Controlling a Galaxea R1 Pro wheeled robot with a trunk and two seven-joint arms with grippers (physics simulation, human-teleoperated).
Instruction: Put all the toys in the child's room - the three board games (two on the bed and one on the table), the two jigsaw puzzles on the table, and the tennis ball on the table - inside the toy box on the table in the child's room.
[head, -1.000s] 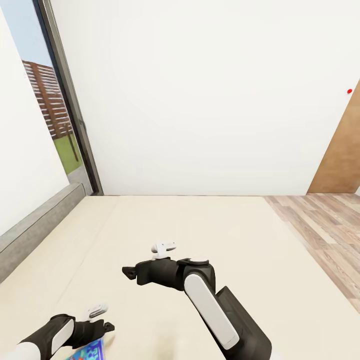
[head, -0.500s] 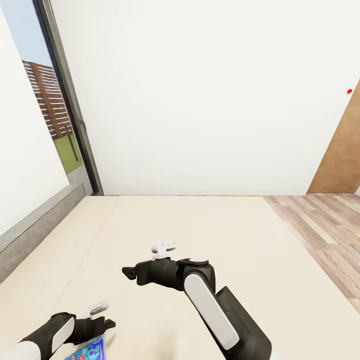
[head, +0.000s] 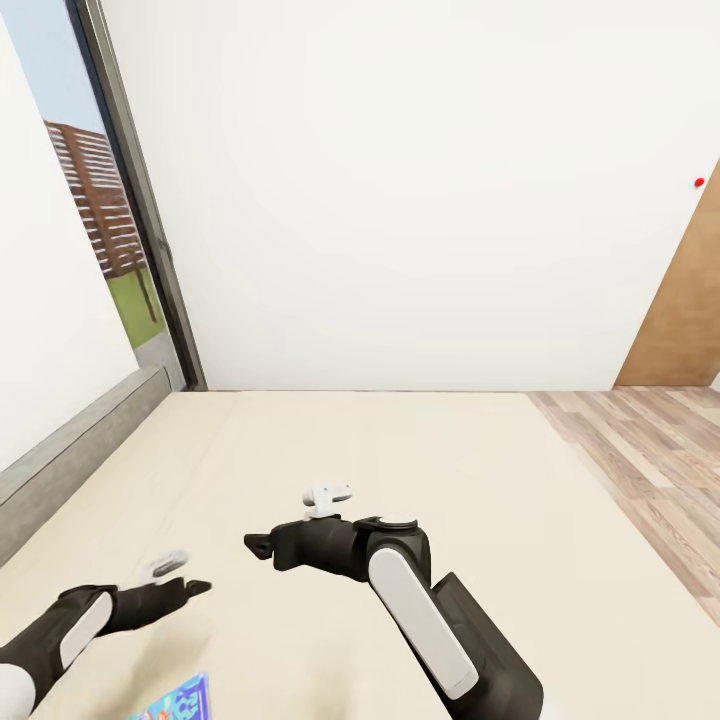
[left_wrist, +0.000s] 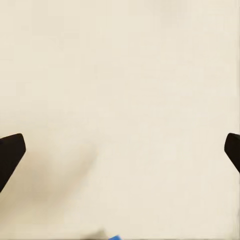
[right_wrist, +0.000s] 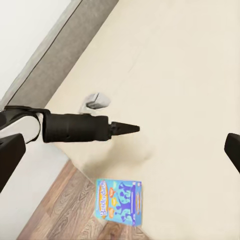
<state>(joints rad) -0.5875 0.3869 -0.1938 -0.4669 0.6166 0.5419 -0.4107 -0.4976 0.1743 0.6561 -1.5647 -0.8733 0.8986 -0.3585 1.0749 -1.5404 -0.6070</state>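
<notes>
A blue board game box (head: 176, 701) lies flat at the near edge of the cream bed (head: 400, 450); in the right wrist view the board game (right_wrist: 120, 201) sits where mattress meets wood floor. My left gripper (head: 193, 588) hovers over the bed a little beyond the box, open and empty, with its dark fingertips (left_wrist: 10, 152) far apart. A blue corner of the box (left_wrist: 114, 238) peeks in at that view's border. My right gripper (head: 258, 545) is held above the middle of the bed, open with nothing in it, pointing toward the left arm (right_wrist: 75, 128).
A grey bed frame (head: 70, 450) runs along the left under a window (head: 100, 220). A white wall (head: 400, 200) stands behind the bed. Wood floor (head: 650, 450) and a brown door (head: 685, 310) lie to the right.
My left arm has swung away from the blue board game, to the left and farther over the bed. The box stays at the bed's edge. The right arm has not moved.
</notes>
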